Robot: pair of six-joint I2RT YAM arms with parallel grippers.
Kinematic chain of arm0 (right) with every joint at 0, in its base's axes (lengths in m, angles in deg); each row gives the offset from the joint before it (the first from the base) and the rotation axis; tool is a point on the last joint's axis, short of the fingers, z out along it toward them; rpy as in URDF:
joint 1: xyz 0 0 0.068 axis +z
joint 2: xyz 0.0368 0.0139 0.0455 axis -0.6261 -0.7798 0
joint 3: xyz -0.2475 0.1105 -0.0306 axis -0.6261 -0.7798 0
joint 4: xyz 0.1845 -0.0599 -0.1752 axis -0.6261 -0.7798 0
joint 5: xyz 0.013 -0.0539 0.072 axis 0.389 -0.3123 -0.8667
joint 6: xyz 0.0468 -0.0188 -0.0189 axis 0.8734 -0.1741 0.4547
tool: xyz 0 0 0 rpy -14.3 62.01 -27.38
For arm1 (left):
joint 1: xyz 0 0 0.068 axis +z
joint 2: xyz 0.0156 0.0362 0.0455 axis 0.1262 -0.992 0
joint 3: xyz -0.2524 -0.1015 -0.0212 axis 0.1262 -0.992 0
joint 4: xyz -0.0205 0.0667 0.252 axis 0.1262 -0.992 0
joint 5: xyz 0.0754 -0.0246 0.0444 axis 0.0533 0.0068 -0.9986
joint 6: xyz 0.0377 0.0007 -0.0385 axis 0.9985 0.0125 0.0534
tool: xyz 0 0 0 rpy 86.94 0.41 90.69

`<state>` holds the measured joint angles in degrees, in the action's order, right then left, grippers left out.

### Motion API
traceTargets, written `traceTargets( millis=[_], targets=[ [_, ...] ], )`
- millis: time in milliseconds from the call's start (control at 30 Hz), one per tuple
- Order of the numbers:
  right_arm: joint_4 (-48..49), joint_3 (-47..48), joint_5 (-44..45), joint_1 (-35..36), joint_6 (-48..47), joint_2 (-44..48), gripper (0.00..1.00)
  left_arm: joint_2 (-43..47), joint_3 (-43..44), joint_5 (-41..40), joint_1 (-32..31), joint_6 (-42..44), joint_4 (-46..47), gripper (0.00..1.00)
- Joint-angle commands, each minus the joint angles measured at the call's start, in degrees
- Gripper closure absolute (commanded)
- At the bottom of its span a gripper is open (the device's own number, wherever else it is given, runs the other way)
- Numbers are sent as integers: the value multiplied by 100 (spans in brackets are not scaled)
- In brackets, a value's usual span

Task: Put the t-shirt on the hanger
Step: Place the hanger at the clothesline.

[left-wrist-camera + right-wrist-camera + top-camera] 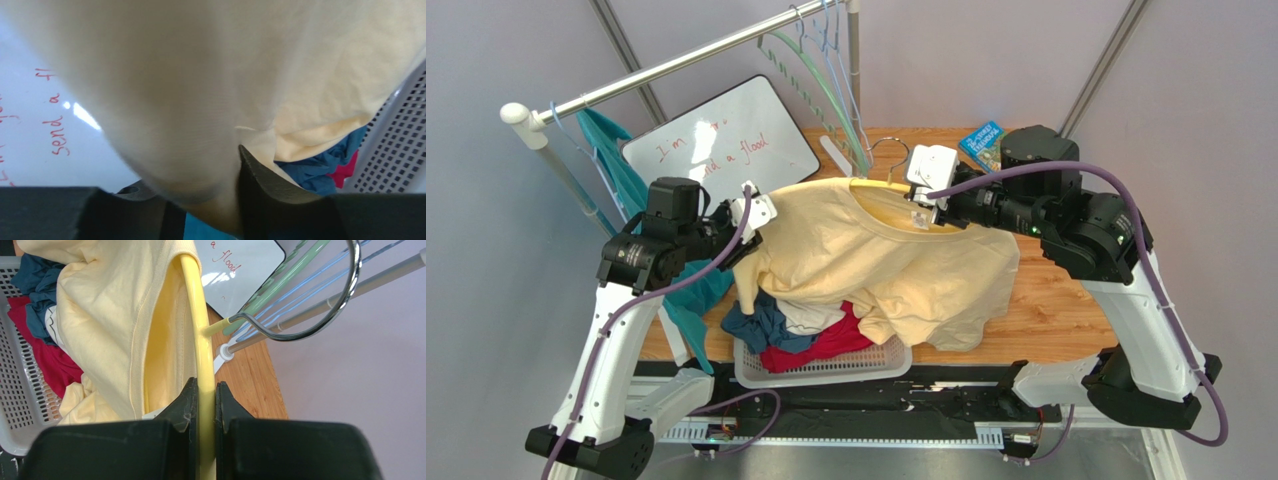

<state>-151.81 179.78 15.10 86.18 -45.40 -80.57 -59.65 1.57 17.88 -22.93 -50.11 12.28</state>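
left gripper (751,215) up and left of the white laundry basket (826,372), jaws part-way closed with a thick bunch of the t-shirt (896,260) between them. in the left wrist view the cloth fills the gap and covers most of the frame. teal garment (611,150) hangs off the clothes rail (676,65), far left of the basket. whiteboard (726,140) with red writing lies behind the basket. the t-shirt is spread above the basket, neck facing away from it, hem drooping over the basket's right rim onto the wooden table (1056,300). a blue garment (761,325) and a red garment (821,345) are in the basket under it. the yellow hanger (197,315) runs inside the shirt's neck opening, with its silver hook (320,315) sticking out behind the collar. the pale green hanger (816,85) and light blue hangers (841,60) are on the rail behind the basket. right gripper (204,387) is above and right of the basket, jaws clamped narrow on the hanger's yellow bar just outside the collar.
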Motion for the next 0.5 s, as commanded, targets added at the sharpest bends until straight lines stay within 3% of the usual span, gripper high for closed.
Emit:
traceTargets(
  millis=[0,100,200,333,467],
  targets=[
    [567,6,240,-31,-208,306,100,-32,441,-278,346,85,251,59],
    [620,-170,275,-31,-253,386,100,-41,660,-383,417,208,233,72],
    [655,-311,372,-40,-314,404,100,-41,828,-585,557,121,373,99],
    [681,-408,390,-136,-358,456,100,117,802,-1348,856,-98,1363,100],
    [734,-373,311,-207,-323,448,100,109,810,-1588,1225,-476,1947,100]
  ],
)
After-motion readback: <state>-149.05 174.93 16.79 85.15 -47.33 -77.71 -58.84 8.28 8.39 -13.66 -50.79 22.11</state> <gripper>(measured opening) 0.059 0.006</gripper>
